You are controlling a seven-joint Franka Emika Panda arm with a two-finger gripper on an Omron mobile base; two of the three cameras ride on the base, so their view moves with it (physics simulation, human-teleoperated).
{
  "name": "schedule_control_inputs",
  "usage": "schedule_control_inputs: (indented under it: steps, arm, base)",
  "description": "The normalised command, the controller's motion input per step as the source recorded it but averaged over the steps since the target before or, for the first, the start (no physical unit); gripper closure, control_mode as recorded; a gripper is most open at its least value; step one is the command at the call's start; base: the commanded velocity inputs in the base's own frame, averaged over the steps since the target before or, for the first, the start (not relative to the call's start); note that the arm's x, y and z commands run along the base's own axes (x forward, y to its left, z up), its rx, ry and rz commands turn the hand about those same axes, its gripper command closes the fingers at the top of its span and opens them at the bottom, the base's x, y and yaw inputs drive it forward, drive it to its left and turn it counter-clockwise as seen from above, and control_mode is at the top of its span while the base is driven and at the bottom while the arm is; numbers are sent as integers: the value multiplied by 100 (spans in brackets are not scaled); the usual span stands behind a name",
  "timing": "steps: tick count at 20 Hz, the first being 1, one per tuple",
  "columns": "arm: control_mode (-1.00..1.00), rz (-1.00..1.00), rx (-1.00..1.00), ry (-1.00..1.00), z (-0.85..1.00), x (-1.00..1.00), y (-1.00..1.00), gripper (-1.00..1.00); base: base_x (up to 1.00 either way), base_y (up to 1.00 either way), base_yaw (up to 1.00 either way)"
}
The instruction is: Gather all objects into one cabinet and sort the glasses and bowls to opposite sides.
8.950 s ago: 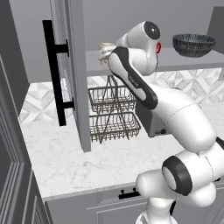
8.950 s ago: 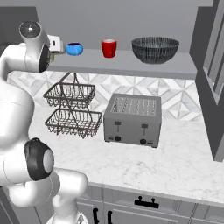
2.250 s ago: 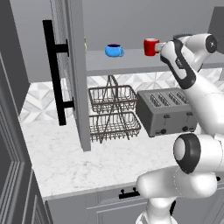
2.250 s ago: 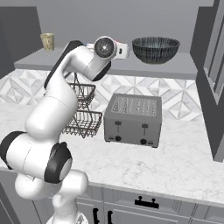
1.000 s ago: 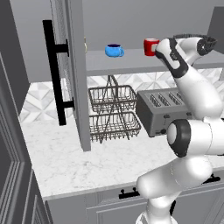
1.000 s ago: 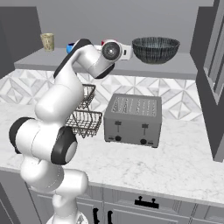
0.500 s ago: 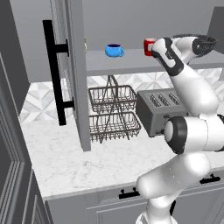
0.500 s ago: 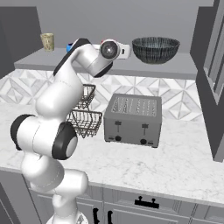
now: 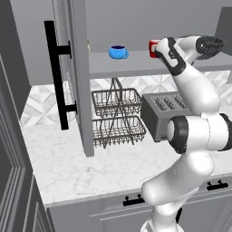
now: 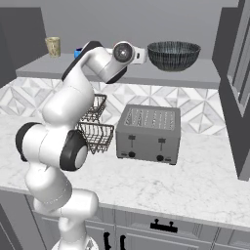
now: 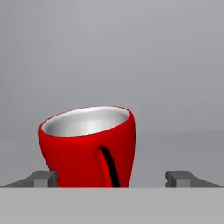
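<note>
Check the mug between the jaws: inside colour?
Pale grey-white inside, the mug red outside; clearest in the hand view.

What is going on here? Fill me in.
The white robot arm has reached up to the grey cabinet shelf and brought its tool around the red mug. The tool is open, with one fingertip on each side of the mug, so nothing is gripped yet. On the same shelf sit the blue cup, the cream cup and the dark grey bowl. A toaster and wire baskets stand on the counter below.
</note>
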Motion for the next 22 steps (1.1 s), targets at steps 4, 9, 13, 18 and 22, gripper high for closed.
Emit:
schedule_control_inputs:
  steps: [4,9,13,18,22]
  arm:
    - [-100,0,0,0,0,0,0,100]
    - [-100,0,0,0,0,0,0,100]
    - [-100,0,0,0,0,-14,0,100]
    - [-100,0,0,0,0,-43,0,100]
    - [-100,0,0,0,0,-32,0,100]
  base:
    - [0,0,0]
    - [0,0,0]
    - [0,0,0]
    - [0,0,0]
    - [0,0,0]
